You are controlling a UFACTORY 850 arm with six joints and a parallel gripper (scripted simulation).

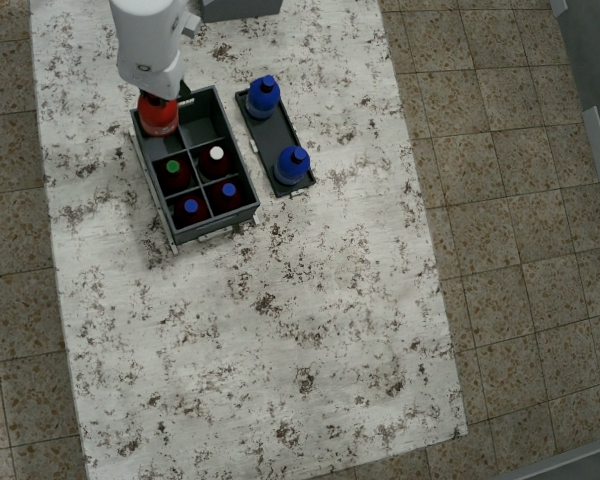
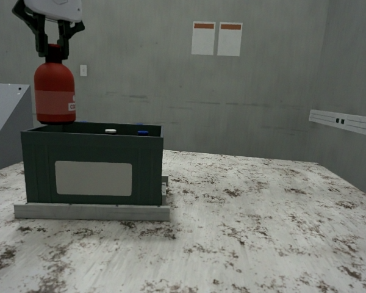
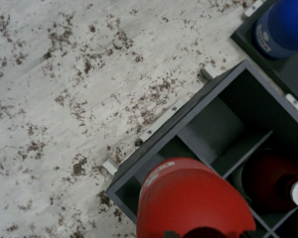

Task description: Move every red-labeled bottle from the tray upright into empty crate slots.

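Red bottle: the red-labeled bottle (image 2: 54,91) hangs upright from my grip, its base level with the crate's rim, over the far-left corner slot.
Fingers: my fingers (image 2: 41,47) are clamped on the bottle's neck, one each side, just under the cap.
Crate: the dark green crate (image 2: 91,148) sits flat on the tabletop (image 1: 269,330) against pale grey stop strips (image 2: 91,212); it has six slots in two columns.
Crate contents: four dark bottles fill the near four slots, capped green (image 1: 172,166), white (image 1: 216,152), and two blue (image 1: 190,205) (image 1: 229,189); the far-right slot beside mine shows bare floor.
Tray: the dark tray (image 1: 272,136) lies just right of the crate, apart from it.
Tray contents: two blue bottles stand at its ends, far (image 1: 262,96) and near (image 1: 292,164).
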